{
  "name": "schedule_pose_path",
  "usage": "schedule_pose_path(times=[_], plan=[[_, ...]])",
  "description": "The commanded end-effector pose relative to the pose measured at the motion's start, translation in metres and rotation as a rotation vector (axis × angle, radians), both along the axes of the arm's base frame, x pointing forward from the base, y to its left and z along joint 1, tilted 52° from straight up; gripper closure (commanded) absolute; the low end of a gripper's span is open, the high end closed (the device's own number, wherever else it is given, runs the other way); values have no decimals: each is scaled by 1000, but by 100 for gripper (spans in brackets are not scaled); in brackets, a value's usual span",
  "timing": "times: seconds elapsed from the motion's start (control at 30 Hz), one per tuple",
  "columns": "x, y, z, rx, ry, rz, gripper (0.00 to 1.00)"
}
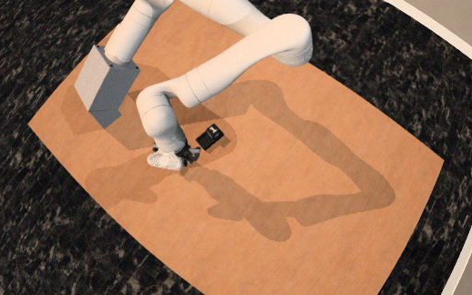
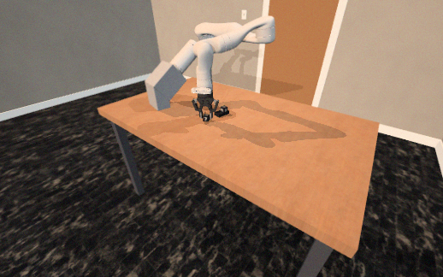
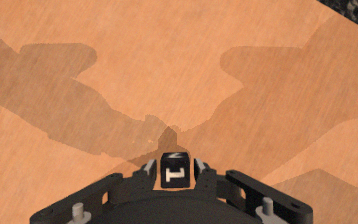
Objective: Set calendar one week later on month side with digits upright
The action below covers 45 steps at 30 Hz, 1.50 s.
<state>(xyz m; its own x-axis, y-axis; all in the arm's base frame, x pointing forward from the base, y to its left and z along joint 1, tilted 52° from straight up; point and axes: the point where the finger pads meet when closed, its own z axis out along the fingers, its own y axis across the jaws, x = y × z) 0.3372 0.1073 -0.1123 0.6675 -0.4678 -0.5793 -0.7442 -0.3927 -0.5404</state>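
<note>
A black cube [image 2: 206, 119] [image 3: 175, 171] stands on the table between my fingertips. In the wrist view its upper face shows a white 1 lying sideways, and part of a white mark shows on its far face. My gripper [image 2: 206, 115] [image 3: 175, 167] is partly open around this cube, with a narrow gap on each side. The black tray [image 1: 204, 141] [image 2: 219, 114] lies on the table beside the gripper. A second black cube [image 1: 214, 131] [image 2: 224, 109] is in the tray's one end, with a white 1 on its upper side. The first cube is hidden in the top view.
The grey block [image 1: 103, 86] [image 2: 162, 87] at the arm's base stands at the table's left end. The arm's links [image 1: 229, 64] [image 2: 204, 64] reach over the table [image 1: 338, 159] [image 2: 309, 162]. The tray is close to one finger's side.
</note>
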Motion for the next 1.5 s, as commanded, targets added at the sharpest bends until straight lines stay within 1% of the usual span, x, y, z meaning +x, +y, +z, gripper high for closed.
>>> schedule_pose_path(times=[0.0, 1.03, 1.07, 1.47], plan=[[0, -1, 0, -1, -1, -1, 54], [0, -1, 0, -1, -1, -1, 54], [0, -1, 0, -1, -1, -1, 74], [0, -1, 0, -1, -1, -1, 74]])
